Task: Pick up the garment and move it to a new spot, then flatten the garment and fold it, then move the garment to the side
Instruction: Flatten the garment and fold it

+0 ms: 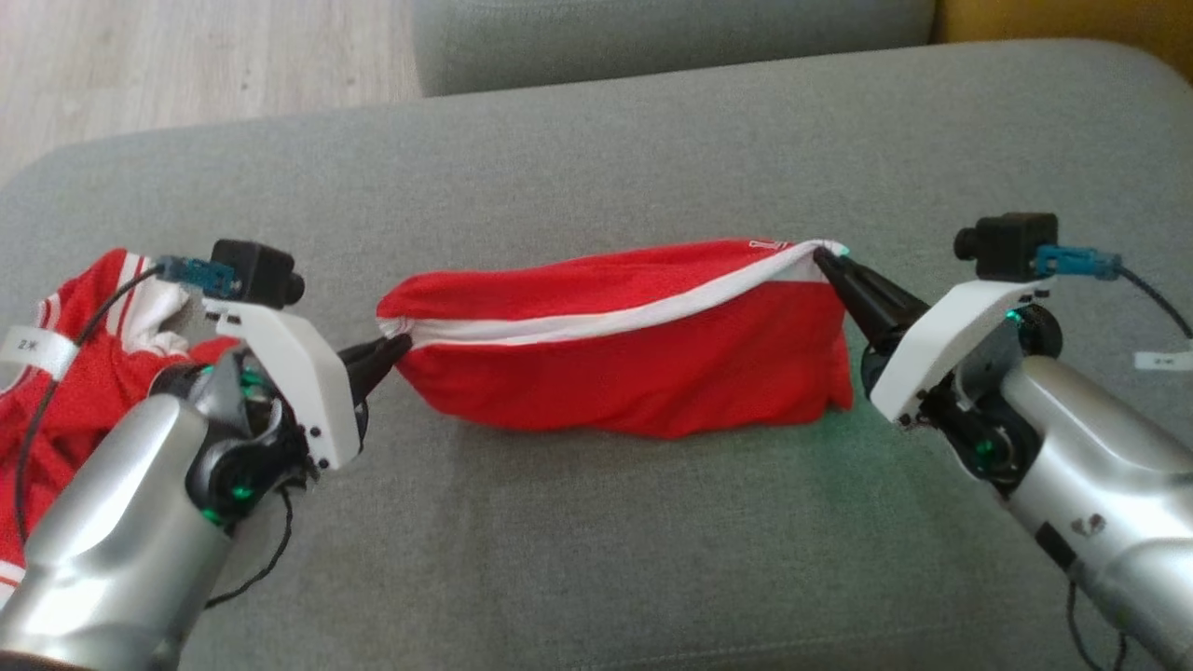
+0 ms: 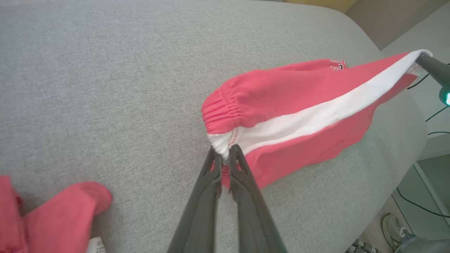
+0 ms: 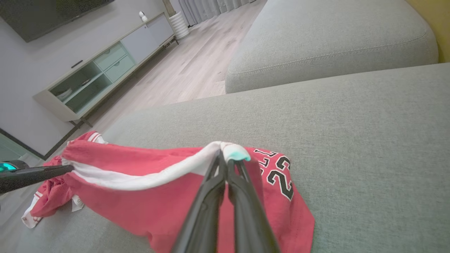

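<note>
The garment [image 1: 624, 349] is a pair of red shorts with a white side stripe and a black number print [image 3: 281, 170], stretched between both grippers just above the grey couch cushion [image 1: 596, 149]. My left gripper [image 1: 399, 343] is shut on its elastic waistband end [image 2: 225, 147]. My right gripper [image 1: 825, 253] is shut on the opposite, white-trimmed hem [image 3: 225, 154]. The lower edge of the shorts sags and touches the cushion.
A second red and white garment [image 1: 84, 373] lies crumpled at the cushion's left end, partly behind my left arm. Another grey cushion [image 1: 671, 33] sits beyond. Wooden floor [image 3: 197, 63] and a low TV cabinet [image 3: 102, 73] lie off the couch's left edge.
</note>
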`<state>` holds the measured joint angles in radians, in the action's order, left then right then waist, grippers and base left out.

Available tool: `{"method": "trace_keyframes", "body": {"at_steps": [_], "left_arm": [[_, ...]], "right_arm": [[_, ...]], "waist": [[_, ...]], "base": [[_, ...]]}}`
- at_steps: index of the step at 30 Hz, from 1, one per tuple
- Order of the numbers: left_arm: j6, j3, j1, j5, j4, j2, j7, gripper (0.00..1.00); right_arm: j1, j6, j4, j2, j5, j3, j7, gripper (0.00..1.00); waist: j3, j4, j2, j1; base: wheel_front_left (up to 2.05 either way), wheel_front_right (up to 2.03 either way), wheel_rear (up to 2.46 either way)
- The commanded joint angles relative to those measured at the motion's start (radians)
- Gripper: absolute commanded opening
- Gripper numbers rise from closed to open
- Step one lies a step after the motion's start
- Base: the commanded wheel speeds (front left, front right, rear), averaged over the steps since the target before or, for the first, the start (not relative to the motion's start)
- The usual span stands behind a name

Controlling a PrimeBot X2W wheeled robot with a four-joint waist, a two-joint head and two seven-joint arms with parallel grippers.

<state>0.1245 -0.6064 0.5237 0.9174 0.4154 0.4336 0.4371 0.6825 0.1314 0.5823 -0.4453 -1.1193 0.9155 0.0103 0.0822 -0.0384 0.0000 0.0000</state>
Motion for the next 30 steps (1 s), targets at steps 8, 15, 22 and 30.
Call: {"method": "trace_keyframes", "body": {"at_steps": [8,15,22,30], "left_arm": [[-0.002,0.051,0.295,-0.05,-0.016,-0.016,-0.024,0.0],[0.001,0.062,0.558,-0.079,0.09,-0.086,-0.042,0.0],[-0.008,0.118,0.853,-0.077,0.27,-0.151,-0.092,0.0],[-0.009,0.154,1.11,-0.099,0.434,-0.183,-0.205,0.0]], "right_arm": [[0.214,-0.001,-0.093,-0.073,-0.067,-0.01,0.05,0.0],[0.444,-0.001,-0.07,-0.102,-0.112,-0.014,0.046,0.0],[0.702,-0.001,-0.029,-0.121,-0.119,-0.005,0.075,0.0],[0.937,-0.001,0.017,-0.155,-0.118,-0.006,0.167,0.0]], "waist": [[0.159,0.027,0.0,0.0],[0.272,0.04,0.0,0.0],[0.36,0.046,0.0,0.0],[0.388,0.04,0.0,0.0]], "base": [[0.0,0.0,0.0],[0.0,0.0,0.0],[0.0,0.0,0.0],[0.0,0.0,0.0]]}}
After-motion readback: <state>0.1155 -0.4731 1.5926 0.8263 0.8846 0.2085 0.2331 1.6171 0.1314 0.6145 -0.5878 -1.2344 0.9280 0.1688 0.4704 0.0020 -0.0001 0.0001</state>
